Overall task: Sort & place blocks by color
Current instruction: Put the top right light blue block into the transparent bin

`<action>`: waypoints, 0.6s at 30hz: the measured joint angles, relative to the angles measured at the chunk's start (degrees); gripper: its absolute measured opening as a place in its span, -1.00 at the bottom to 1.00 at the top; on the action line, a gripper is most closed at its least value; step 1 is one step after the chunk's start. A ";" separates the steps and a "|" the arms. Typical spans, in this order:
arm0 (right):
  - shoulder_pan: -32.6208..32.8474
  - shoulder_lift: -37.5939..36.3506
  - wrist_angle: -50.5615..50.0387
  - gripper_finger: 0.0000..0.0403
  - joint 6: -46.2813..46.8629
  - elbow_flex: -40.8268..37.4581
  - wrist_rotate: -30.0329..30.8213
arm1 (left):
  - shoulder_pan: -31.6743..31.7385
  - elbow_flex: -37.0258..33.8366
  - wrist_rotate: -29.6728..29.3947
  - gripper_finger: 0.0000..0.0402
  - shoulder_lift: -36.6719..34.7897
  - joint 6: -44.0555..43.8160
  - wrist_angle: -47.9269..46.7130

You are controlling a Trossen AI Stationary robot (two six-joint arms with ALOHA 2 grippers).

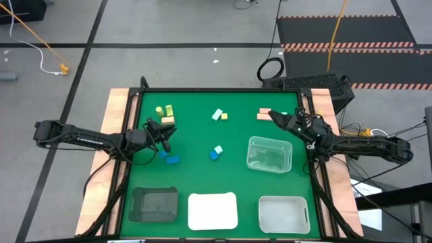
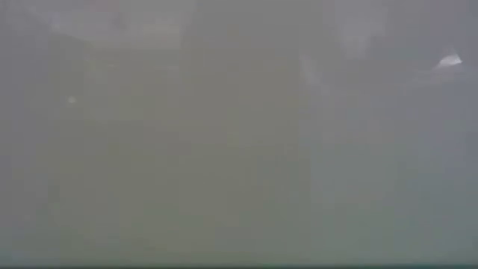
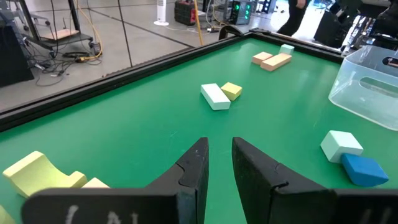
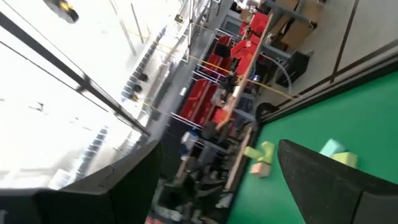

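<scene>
Small blocks lie flat on the green table. A yellow-green pair [image 1: 164, 110] with a tan block [image 1: 167, 119] sits just far of my left gripper [image 1: 167, 130]. A mint and a yellow block [image 3: 221, 94] lie mid-table, and blue and mint ones [image 1: 216, 152] nearer. Another blue block [image 1: 173, 160] lies near-side of the left gripper. My left gripper [image 3: 219, 155] is narrowly open with nothing between its fingers. My right gripper [image 1: 275, 117] hovers beside the tan-pink blocks [image 1: 264, 115]. In its wrist view the right gripper [image 4: 217, 180] is wide open and tilted.
A clear tray [image 1: 268, 154] stands right of centre. Along the near edge sit a dark tray [image 1: 154, 204], a white tray [image 1: 212, 210] and a clear tray [image 1: 283, 214]. The low view is fogged over and shows nothing. Bare green table lies between the block groups.
</scene>
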 joint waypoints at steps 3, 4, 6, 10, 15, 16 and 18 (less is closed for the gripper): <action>-0.01 -0.01 0.48 0.54 -0.11 0.00 0.38 | 0.00 0.00 0.00 -0.64 0.01 0.00 0.00; -0.01 -0.02 0.25 0.54 -0.09 0.00 1.32 | 0.02 0.00 0.00 -0.64 0.01 0.00 0.00; -0.01 0.02 -0.60 0.54 -0.18 0.00 3.99 | 0.00 0.00 0.00 -0.64 0.01 0.00 0.00; -0.03 0.00 0.36 0.54 0.86 0.00 11.57 | 0.02 -0.02 0.00 -0.64 0.01 0.00 0.00; -0.23 -0.02 5.37 0.54 4.14 0.00 11.09 | 0.00 0.00 0.00 -0.64 0.01 0.00 0.00; -0.27 0.00 6.54 0.54 3.55 0.00 10.40 | 0.00 -0.02 0.00 -0.64 0.01 0.00 0.00; -0.27 -0.01 8.27 0.54 2.14 0.45 10.29 | 0.02 -0.02 0.00 -0.64 0.01 0.00 0.00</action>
